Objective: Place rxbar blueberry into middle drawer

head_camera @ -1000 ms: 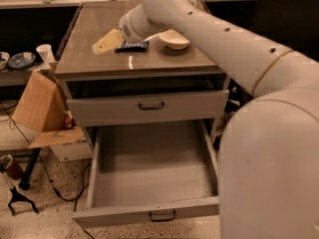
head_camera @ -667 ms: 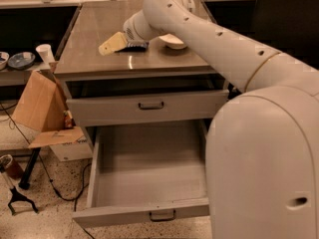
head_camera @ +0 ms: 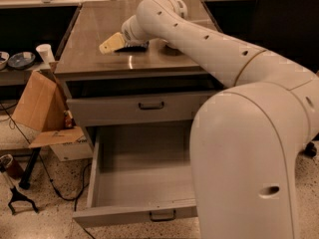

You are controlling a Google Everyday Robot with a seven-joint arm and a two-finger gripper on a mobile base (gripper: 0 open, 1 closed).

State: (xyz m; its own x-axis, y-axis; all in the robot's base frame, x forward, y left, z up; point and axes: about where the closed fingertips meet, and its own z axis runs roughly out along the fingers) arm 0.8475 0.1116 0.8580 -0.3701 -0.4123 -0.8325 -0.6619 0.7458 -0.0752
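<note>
One wide grey middle drawer point(head_camera: 142, 180) is standing open at lower centre. Farther back, at upper centre, the small dark blue rxbar blueberry point(head_camera: 134, 47) is lying on the brown bench point(head_camera: 87, 54), just beside the pale gripper point(head_camera: 112, 43); I cannot tell whether its jaws are apart or together.

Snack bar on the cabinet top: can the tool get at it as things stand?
Probably yes: the tool is low over the cabinet top, right beside the snack bar, nothing between them.

Lab workshop: gripper point(head_camera: 109, 45) over cabinet top point(head_camera: 89, 26), cardboard box point(head_camera: 36, 102), floor cables point(head_camera: 54, 182).
</note>
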